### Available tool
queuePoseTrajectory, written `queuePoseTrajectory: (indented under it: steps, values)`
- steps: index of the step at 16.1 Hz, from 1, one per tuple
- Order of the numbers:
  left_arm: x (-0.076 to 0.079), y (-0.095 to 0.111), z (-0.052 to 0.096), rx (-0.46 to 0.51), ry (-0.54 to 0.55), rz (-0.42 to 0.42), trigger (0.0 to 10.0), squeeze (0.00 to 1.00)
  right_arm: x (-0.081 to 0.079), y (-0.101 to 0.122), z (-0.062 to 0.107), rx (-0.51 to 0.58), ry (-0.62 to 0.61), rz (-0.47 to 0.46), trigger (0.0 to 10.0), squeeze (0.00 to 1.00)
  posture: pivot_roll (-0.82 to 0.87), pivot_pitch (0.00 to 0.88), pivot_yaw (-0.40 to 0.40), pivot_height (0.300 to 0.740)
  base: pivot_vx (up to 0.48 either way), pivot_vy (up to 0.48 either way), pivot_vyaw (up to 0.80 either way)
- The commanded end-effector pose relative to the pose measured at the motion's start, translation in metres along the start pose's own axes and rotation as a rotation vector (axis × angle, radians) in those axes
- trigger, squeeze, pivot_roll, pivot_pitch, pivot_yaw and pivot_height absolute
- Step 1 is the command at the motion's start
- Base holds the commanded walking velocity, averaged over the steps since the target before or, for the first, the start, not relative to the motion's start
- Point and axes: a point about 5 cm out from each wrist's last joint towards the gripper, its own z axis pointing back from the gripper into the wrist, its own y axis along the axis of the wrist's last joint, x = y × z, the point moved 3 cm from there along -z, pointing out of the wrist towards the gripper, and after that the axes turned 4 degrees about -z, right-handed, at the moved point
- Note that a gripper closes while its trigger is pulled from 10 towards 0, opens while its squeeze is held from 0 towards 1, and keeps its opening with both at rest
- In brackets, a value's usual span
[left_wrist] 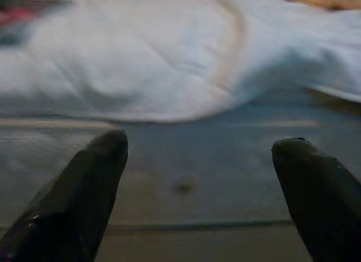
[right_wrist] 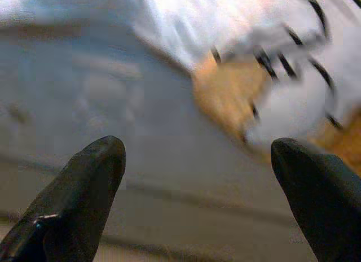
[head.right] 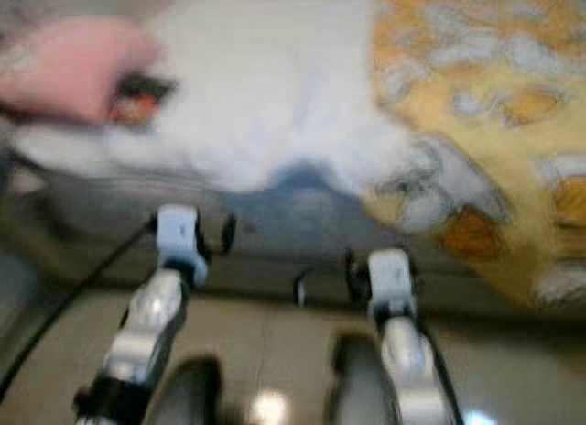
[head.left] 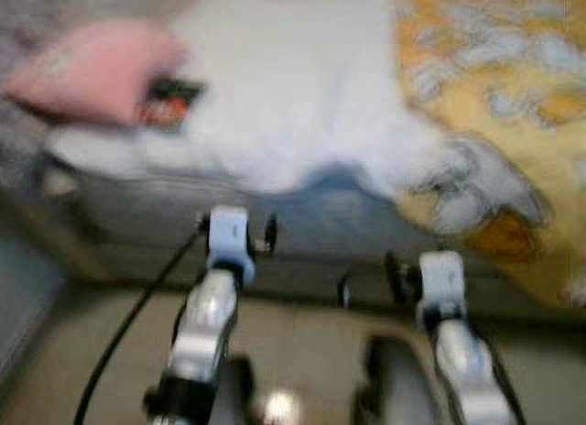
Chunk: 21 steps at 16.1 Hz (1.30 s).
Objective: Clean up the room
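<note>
Bedroom, bed edge ahead, blurred.
Head views: white quilt [head.left: 293, 86] rumpled on top, overhanging the mattress side; yellow patterned blanket [head.left: 494, 104] on the right; pink pillow [head.left: 92, 68] far left.
Left wrist view: left gripper [left_wrist: 197, 160], 2 fingers spread, empty, aimed at quilt hem, nearer.
Right wrist view: right gripper [right_wrist: 197, 160], spread, empty, facing blanket corner.

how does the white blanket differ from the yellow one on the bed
The white blanket is plain, while the yellow blanket carries a grey-white pattern with orange patches. The white blanket covers the middle of the bed beside the pink pillow; the yellow blanket lies to the robot's right. Both hang over the bed's near edge, ahead of the open left gripper and right gripper.
</note>
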Motion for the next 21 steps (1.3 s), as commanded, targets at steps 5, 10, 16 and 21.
queuePoseTrajectory:
  steps: [5, 10, 16, 21]
  values:
    - [0.006, 0.016, -0.005, 0.094, -0.024, -0.021, 10.0, 0.0, 0.002, 0.014, -0.009, 0.057, 0.01, 0.012, 10.0, 0.03, -0.14, 0.031, 0.05, 0.595, 0.436, -0.049, 0.0]
    - [0.013, 0.017, -0.003, 0.123, -0.049, 0.019, 10.0, 0.0, 0.004, 0.013, -0.01, 0.055, 0.016, 0.012, 10.0, 0.03, -0.13, 0.03, 0.042, 0.595, 0.442, 0.0, 0.0]
    - [0.035, 0.03, 0.002, 0.208, -0.16, 0.0, 10.0, 0.0, 0.006, 0.018, -0.012, 0.083, 0.01, 0.022, 10.0, 0.03, -0.14, 0.031, 0.035, 0.595, 0.436, 0.0, 0.0]
    - [0.054, -0.002, -0.001, -0.109, -0.234, 0.41, 10.0, 0.0, 0.042, 0.14, -0.011, 0.484, -0.187, 0.056, 10.0, 0.04, -0.15, 0.039, 0.033, 0.595, 0.082, -0.048, 0.0]
